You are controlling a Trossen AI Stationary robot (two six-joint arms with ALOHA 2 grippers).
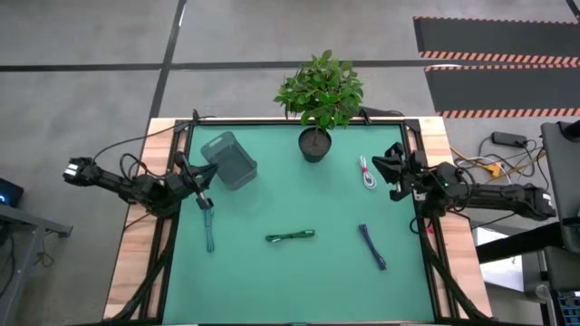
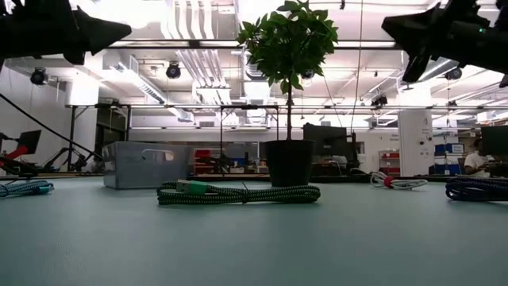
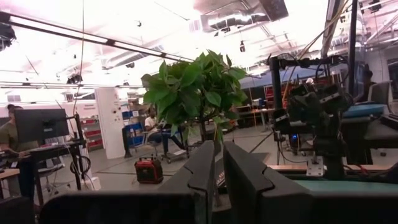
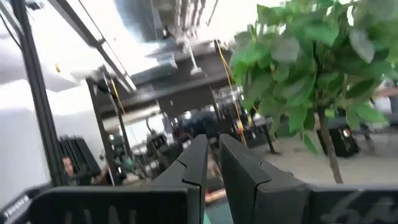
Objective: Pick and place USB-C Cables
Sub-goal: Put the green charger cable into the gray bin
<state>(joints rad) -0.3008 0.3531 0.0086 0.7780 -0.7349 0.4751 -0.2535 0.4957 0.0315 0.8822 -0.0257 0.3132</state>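
We've got both sets of fingers pressed together holding nothing, left gripper [image 1: 203, 177] by the basket [image 1: 231, 160], right gripper [image 1: 390, 168] near the white cable [image 1: 366, 172]. Teal cable [image 1: 209, 228], green cable [image 1: 290, 236] and dark blue cable [image 1: 372, 246] lie on the surface [image 1: 290, 281].

Four bundled cables lie apart: teal [image 1: 208, 231], green [image 1: 290, 236], dark blue-purple [image 1: 372, 246], white-and-red [image 1: 367, 172].

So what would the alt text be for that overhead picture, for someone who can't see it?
Seen from above, four short cables lie apart on a green table: teal cable, green cable, dark blue cable, white and red cable. A grey plastic basket and a potted plant stand at the far side. The left gripper and right gripper sit shut and empty at the table's sides.
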